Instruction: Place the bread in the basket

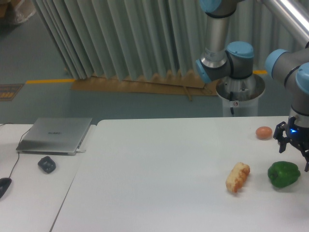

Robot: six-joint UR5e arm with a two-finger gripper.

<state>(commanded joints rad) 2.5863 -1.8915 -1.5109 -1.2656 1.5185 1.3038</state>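
The bread, a small elongated golden-tan roll with pale patches, lies on the white table at the right front. My gripper hangs at the far right edge of the view, just above the green pepper and to the right of the bread. Its dark fingers look spread and hold nothing. No basket is in view.
A green bell pepper lies right of the bread, under the gripper. A small round orange-brown ball sits behind them. On the left table are a closed laptop, a dark small object and a mouse.
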